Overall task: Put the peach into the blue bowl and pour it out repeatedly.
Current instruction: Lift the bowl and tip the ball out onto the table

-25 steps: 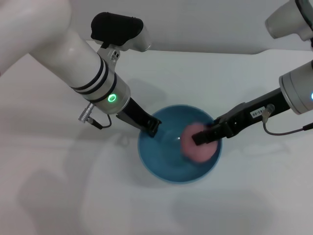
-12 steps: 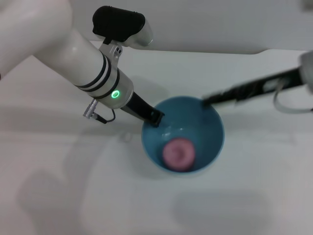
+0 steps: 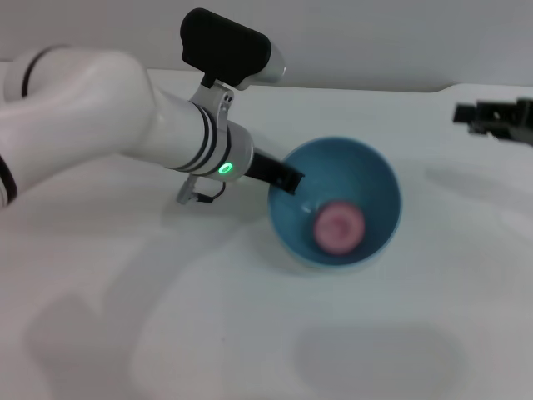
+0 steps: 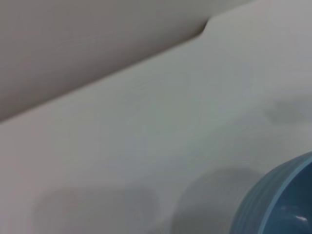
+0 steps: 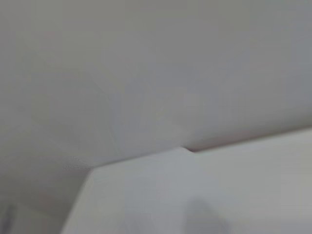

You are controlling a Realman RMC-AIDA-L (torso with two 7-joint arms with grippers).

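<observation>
Got my left hand (image 3: 287, 179) pinching the rim of the blue bowl (image 3: 379, 179), tipped up off the counter (image 3: 125, 300). The peach (image 3: 339, 226) sits loose inside; it looks light and will probably roll on that slick glaze. Right hand (image 3: 487, 117) is still moving well away; it's empty, but can't tell whether it's open or closed.

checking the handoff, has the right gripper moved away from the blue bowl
Yes. The right gripper has pulled back from over the blue bowl toward the table's far right edge, leaving the peach inside.
</observation>
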